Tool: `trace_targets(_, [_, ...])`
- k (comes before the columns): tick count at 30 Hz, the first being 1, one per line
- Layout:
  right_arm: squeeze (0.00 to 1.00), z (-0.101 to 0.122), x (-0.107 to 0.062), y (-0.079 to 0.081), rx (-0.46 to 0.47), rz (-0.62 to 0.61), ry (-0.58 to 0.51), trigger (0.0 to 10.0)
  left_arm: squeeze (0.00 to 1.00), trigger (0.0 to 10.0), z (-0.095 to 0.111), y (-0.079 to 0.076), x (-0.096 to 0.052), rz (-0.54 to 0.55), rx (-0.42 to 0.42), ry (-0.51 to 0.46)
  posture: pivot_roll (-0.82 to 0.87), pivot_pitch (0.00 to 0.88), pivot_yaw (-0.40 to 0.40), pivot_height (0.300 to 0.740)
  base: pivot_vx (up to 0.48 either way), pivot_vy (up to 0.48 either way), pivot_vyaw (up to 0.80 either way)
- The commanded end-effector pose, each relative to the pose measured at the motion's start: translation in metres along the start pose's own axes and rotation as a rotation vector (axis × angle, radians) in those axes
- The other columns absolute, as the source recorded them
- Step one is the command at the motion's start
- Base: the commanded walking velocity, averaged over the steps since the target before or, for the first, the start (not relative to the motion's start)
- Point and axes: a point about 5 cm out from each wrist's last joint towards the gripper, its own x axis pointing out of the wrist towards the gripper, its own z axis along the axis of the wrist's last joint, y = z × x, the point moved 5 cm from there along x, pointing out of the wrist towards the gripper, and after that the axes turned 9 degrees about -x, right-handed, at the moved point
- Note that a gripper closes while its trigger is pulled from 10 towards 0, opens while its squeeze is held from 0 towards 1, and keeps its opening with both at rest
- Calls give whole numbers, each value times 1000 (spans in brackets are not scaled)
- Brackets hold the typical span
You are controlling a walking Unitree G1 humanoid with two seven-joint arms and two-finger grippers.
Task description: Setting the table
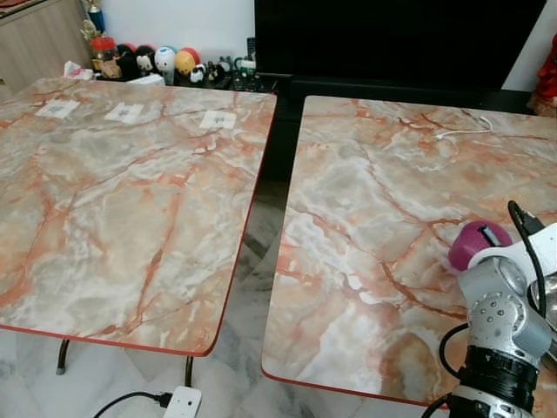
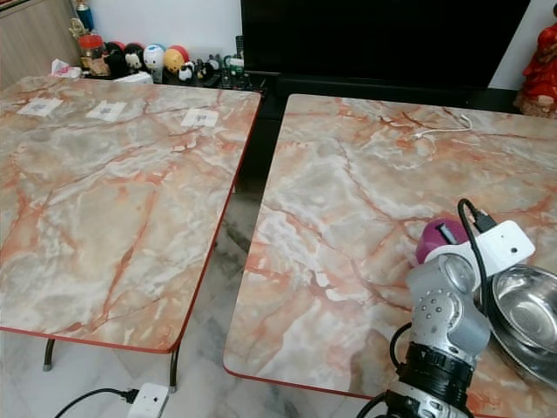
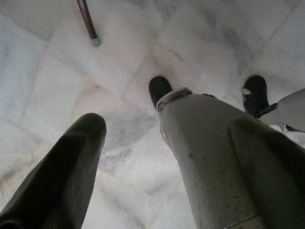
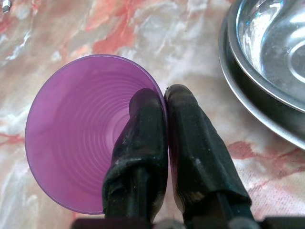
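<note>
The purple cup is held by the right tool at its rim, one finger inside the wall and one outside, the two pressed together on the thin plastic. The cup stands, or hangs just above, the right-hand table, well back from its front edge, just beside a stack of steel bowls; whether its base touches the marble cannot be told.

Step in hand, judged: placing the cup as part of the setting. To do it well, the cup should be kept upright and lowered straight until the base sits flat, and the fingers parted only then. A rim pinch gives little control over tilt, so any sideways drag on release could tip the light cup. The withdrawing fingers should be lifted clear of the wall, away from the bowls.

The left tool hangs idle over the floor beside the robot's leg, its fingers well apart, nothing between them. The left-hand table carries only three paper markers along its far edge.
</note>
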Motion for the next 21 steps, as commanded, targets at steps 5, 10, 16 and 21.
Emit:
trace_targets(5, [349,4,1,-3,16,-16,-15,10000,0,10000,-8,1,-1,0,7,28,13,65,-41,740,0,0,0])
trace_targets(10, [275,4,3,-3,22,-22,-17,10000,0,10000,-8,1,-1,0,6,28,14,64,-42,740,0,0,0])
trace_targets(16, [824,6,2,1,30,-14,-23,10000,0,10000,-8,1,-1,0,4,27,14,64,-44,740,0,0,0])
trace_targets(21, [773,7,2,2,32,-12,-26,10000,0,10000,-8,1,-1,-1,4,27,13,64,-46,740,0,0,0])
